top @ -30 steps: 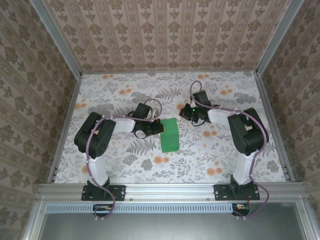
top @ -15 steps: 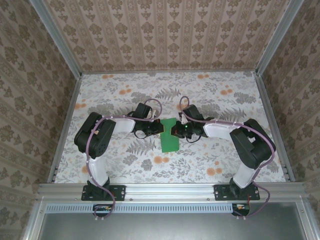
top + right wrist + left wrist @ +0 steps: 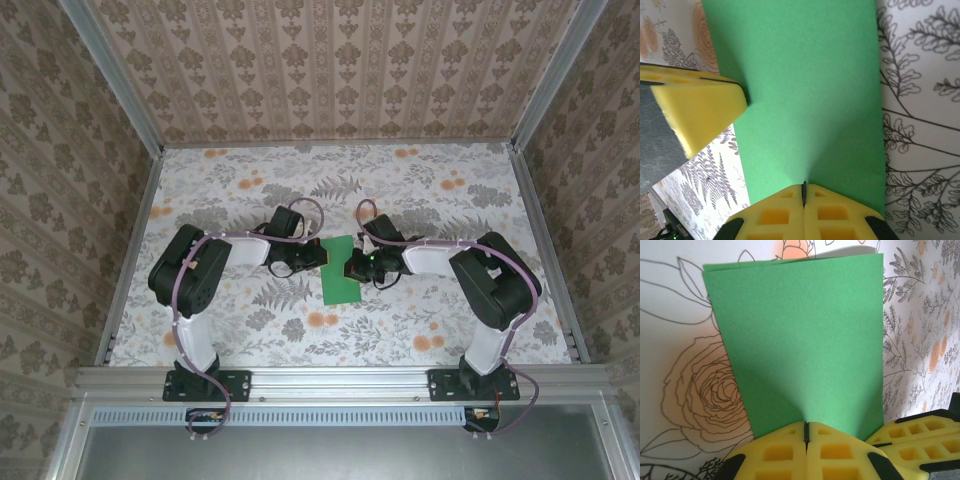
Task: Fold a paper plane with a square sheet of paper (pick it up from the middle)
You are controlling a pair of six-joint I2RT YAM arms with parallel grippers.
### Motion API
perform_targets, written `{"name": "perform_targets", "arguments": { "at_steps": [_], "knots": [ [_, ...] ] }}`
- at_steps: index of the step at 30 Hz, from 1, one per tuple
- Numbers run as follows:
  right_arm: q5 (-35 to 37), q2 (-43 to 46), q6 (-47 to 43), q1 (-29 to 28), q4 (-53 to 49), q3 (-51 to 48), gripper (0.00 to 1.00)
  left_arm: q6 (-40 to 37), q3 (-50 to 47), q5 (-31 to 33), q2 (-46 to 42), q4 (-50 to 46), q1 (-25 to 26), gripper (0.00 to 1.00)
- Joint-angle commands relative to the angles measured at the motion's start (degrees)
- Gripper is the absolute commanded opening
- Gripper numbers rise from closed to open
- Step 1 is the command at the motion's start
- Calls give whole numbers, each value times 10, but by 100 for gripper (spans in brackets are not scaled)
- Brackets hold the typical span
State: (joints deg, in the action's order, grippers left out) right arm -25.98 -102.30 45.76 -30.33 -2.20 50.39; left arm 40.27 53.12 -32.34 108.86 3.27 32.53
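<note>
The left gripper [image 3: 806, 427] has its two yellow fingers [image 3: 840, 460] pressed tight together, and their tip rests on the near edge of the square sheet of paper [image 3: 800, 340]. From that tip the paper lies straight ahead, at 12 o'clock. The right gripper [image 3: 804, 192] is pressed together too and touches the other long edge. Seen from above, the left gripper sits at the paper's 9 o'clock side and the right gripper at its 3 o'clock side. They face each other across it, and both are just as near. The fingers are soft-looking yellow blocks with little square holes. The paper is bright green, thin and smooth, and it lies flat on the table [image 3: 685, 390] (white, with drawn flowers and ferns). It is folded in half, so it looks long, not square. From above, its long way runs from 12 to 6 o'clock, a bit tilted. At one long edge two layers peek out, not quite lined up. I think the tips push the paper down and do not pinch it, but its edge hides under them, so I can't be sure.
</note>
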Motion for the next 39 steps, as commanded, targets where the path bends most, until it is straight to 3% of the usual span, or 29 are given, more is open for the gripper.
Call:
{"name": "perform_targets", "arguments": {
  "at_steps": [1, 18, 25, 39],
  "knots": [
    [-11, -7, -20, -3, -35, -9, 0, -6, -54, 115, 72, -130, 0, 0],
    [-28, 79, -132, 42, -85, -120, 0, 6, -73, 130, 78, -118, -4, 0],
    [-60, 159, -146, 40, -61, -86, 0, 5, -72, 126, 74, -116, -5, 0],
    [-95, 4, -111, -13, 22, -7, 0, 9, -69, 128, 71, -123, -4, 0]
  ]
}}
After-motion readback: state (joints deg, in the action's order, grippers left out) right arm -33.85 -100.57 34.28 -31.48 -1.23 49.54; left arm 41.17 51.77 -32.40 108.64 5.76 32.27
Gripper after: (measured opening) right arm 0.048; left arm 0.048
